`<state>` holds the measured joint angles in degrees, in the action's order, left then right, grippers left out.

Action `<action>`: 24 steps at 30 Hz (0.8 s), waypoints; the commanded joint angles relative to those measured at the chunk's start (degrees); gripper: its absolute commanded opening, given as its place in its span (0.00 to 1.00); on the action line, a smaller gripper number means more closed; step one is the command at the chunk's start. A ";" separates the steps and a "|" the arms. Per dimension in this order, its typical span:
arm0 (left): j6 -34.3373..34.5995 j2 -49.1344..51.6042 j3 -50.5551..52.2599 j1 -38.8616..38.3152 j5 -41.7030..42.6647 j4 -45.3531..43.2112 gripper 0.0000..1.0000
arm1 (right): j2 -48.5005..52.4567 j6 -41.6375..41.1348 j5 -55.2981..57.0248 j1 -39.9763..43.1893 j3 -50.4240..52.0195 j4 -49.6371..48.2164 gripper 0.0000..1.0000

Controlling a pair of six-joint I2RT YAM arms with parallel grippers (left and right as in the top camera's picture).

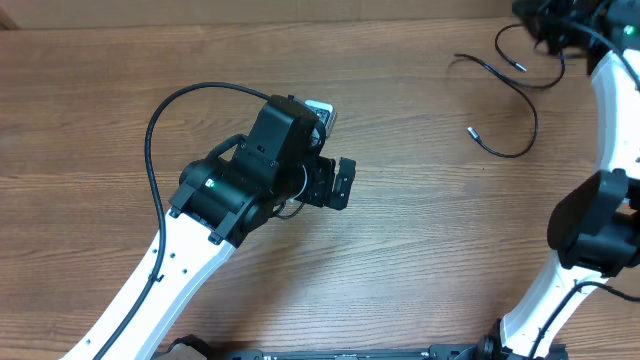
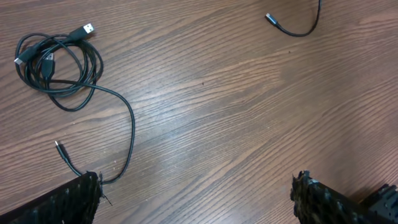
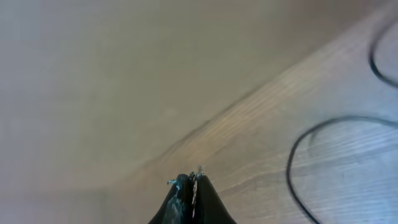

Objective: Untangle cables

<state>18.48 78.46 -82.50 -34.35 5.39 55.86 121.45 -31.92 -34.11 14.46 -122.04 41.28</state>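
A small bundle of thin black cables [image 2: 57, 67] with a USB plug lies at the top left of the left wrist view. One strand [image 2: 129, 127] trails from it toward my left finger and ends in a small plug. My left gripper [image 2: 196, 196] is open and empty over bare wood; in the overhead view [image 1: 343, 184] the arm hides the bundle. A loose cable [image 1: 520, 110] lies at the far right of the table and also shows in the left wrist view [image 2: 297, 30]. My right gripper [image 3: 190, 177] is shut near the table's far edge [image 1: 538, 28], with nothing visible between its jaws. A thin strand [image 3: 292, 171] lies to its right.
The wooden table [image 1: 420, 250] ends at its far edge by a beige wall [image 3: 124, 74]. The left arm's own thick black cable [image 1: 152, 140] arcs over the table's left part. The right arm's white links [image 1: 610, 120] stand along the right side.
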 commanded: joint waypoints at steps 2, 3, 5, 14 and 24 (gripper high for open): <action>-0.04 0.20 -0.74 0.20 0.44 0.07 1.00 | -0.57 9.35 11.34 -3.15 -4.33 8.22 0.15; -0.02 0.20 -0.74 0.20 0.44 0.07 1.00 | -0.55 6.67 16.33 -3.21 -4.22 10.36 0.15; -0.02 0.20 -0.74 0.20 0.46 0.07 1.00 | -0.44 1.18 23.52 -3.26 -3.23 13.51 0.43; -0.02 0.20 -0.72 0.20 0.46 0.07 1.00 | 0.20 -9.42 26.58 -2.25 5.60 16.26 0.80; -0.04 0.20 -0.35 0.20 0.44 0.59 1.00 | 0.42 -24.90 25.24 -0.04 16.96 11.17 0.82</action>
<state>18.48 78.46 -82.50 -34.35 5.39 56.23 121.21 -52.10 -8.80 13.52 -106.56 54.54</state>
